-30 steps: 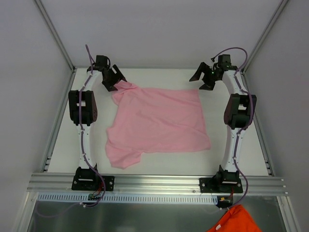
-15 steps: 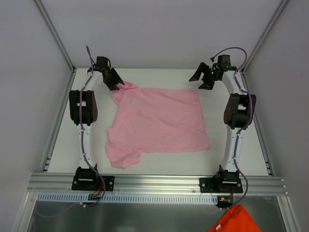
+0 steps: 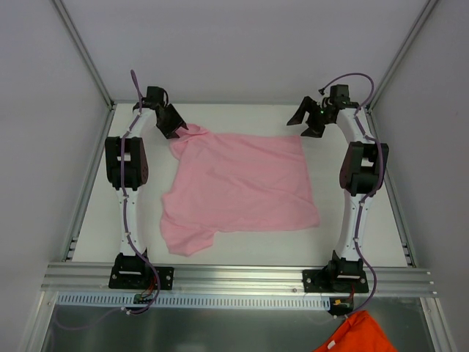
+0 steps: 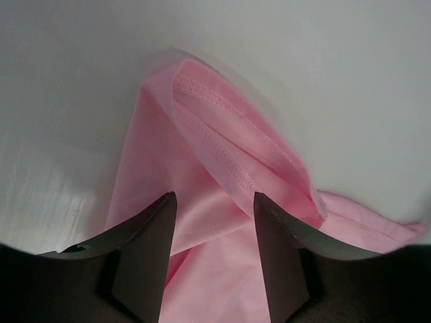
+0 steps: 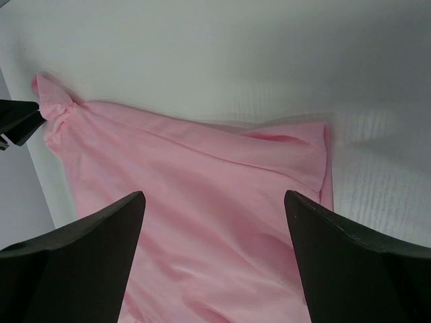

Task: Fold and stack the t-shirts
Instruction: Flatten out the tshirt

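A light pink t-shirt lies spread on the white table, one sleeve sticking out at the near left. Its far left corner is bunched into a raised, stitched fold. My left gripper is down at that corner. In the left wrist view its jaws are half closed but still apart, with pink fabric lying between them. My right gripper hovers wide open over the shirt's far right corner. In the right wrist view nothing sits between its fingers.
An orange cloth lies below the table's near edge at the bottom right. A metal rail runs along the near edge and carries both arm bases. Grey walls close in the left, right and back.
My left gripper's jaws have narrowed around the shirt's far left corner. My right gripper has barely moved and stays wide. The shirt lies as before.
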`<state>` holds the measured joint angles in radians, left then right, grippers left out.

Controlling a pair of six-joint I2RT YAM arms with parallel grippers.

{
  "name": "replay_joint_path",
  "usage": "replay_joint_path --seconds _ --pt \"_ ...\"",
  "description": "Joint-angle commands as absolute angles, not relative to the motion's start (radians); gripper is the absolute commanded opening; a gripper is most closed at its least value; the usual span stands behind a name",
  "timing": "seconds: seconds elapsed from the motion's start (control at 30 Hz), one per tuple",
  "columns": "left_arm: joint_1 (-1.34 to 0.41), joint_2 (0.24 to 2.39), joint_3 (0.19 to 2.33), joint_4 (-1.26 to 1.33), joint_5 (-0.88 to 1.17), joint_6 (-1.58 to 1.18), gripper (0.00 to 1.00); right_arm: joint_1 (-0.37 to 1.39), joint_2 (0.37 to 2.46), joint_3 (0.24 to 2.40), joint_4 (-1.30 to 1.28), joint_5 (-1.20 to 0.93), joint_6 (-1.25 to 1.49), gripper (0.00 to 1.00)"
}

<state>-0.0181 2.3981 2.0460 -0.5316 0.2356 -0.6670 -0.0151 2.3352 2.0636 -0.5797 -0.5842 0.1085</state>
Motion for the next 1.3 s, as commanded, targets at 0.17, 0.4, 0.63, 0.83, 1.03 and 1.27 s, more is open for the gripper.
replay_joint_path --seconds 0.17,0.4,0.63,0.83,1.03,1.27 --pt "-0.012 2.413 2.048 -0.551 0.201 -0.687 0.53 -0.002 2.232 2.000 -0.575 -0.594 0.068 0.90" --pt "-0.014 2.434 2.069 -0.555 0.209 -0.703 0.60 0.008 2.149 1.947 -0.560 -0.598 0.054 0.88" --pt "-0.028 2.404 2.100 -0.528 0.227 -0.661 0.70 0.061 2.099 1.921 -0.598 -0.545 0.009 0.88" --pt "-0.028 2.294 2.135 -0.502 0.206 -0.604 0.83 0.124 1.956 1.761 -0.580 -0.474 -0.035 0.88" --pt "-0.028 2.150 2.082 -0.502 0.201 -0.588 0.87 0.166 1.838 1.654 -0.615 -0.405 -0.071 0.88" --pt "-0.028 1.875 1.769 -0.425 0.173 -0.595 0.88 0.169 1.660 1.534 -0.661 -0.313 -0.086 0.88"
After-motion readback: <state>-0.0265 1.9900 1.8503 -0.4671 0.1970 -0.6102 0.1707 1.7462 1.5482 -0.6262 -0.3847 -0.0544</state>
